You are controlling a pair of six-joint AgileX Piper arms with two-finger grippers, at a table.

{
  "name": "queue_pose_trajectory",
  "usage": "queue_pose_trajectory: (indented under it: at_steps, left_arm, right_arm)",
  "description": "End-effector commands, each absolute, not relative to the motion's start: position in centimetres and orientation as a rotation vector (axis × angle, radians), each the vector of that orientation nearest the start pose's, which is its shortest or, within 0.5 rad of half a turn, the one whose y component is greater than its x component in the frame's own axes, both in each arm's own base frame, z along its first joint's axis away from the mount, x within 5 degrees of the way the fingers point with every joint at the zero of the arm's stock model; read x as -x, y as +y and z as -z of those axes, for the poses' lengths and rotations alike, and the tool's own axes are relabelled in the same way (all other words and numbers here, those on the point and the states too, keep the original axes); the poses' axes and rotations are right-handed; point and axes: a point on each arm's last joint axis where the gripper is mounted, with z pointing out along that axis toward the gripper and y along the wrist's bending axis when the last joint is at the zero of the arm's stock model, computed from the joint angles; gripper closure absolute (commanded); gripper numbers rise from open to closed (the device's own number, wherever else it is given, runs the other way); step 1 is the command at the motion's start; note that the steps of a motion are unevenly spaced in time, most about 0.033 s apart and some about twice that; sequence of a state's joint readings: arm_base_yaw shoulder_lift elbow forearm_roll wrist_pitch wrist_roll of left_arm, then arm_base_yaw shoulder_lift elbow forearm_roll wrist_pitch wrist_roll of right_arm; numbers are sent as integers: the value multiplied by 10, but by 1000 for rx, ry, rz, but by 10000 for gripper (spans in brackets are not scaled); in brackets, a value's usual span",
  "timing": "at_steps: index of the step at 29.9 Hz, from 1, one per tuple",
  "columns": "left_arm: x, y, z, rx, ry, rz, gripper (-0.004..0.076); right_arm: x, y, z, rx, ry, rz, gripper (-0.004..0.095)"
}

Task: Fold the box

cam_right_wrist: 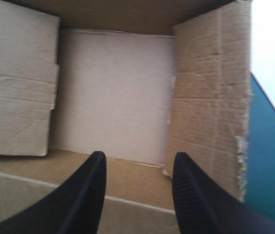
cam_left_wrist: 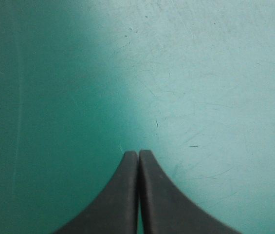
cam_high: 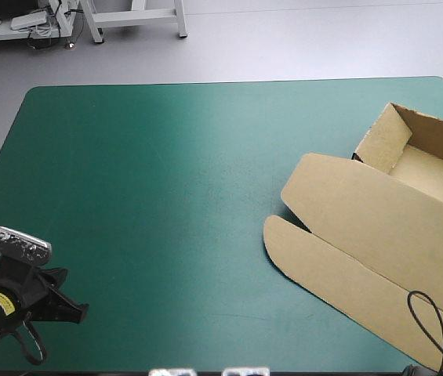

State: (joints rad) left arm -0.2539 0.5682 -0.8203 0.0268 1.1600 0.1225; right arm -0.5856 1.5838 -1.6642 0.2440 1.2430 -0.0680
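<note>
Black fingers spread apart, nothing pinched between them: the right pincer (cam_right_wrist: 139, 156), aimed down into the tray (cam_right_wrist: 113, 92) from just over its near edge. Probably poised that way to reach a wall or flap next. Just beside it, 1 raised wall (cam_right_wrist: 210, 97), ragged along its outer edge; on the opposite side, a folded panel (cam_right_wrist: 15, 83) lying against the tray's inside. Past the ragged wall, a strip of teal-green tabletop (cam_right_wrist: 268, 175).

Pressed together into 1 point and gripping nothing: the left pincer (cam_left_wrist: 138, 155), raised over bare cover near the tabletop's near left corner, well apart from the board. Likely held back there to keep clear, or waiting for a turn.

Farther out, the brown box (cam_high: 378, 227) at the tabletop's right side: tray toward the far right corner with walls up, lid flat and stretched toward the near right edge, 2 rounded flaps (cam_high: 288, 239) pointing toward the middle. Judged part-done: tray formed, lid not yet raised. Worth minding the ragged wall, apt to buckle under a careless push.
</note>
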Motion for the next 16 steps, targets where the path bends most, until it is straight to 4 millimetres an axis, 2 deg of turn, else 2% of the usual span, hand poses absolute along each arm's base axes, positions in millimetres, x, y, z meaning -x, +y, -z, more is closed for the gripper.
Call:
queue_pose_trajectory:
  at_steps: [1, 8, 12, 16]
  left_arm:
    - [-76, -18, -355, -425, 2278, 45, 733]
    - [-74, -17, -352, -425, 2277, 45, 733]
    - [-66, -15, -343, -421, 2255, 46, 733]
    - [-57, -14, -330, -417, 2239, 59, 733]
  right_arm:
    - [-266, -140, -417, -575, 2417, -198, 601]
    - [-240, -104, -398, -468, 2500, -230, 907]
    - [-224, -69, -383, -294, 2562, -264, 925]
    - [-196, -34, -376, -102, 2574, -279, 925]
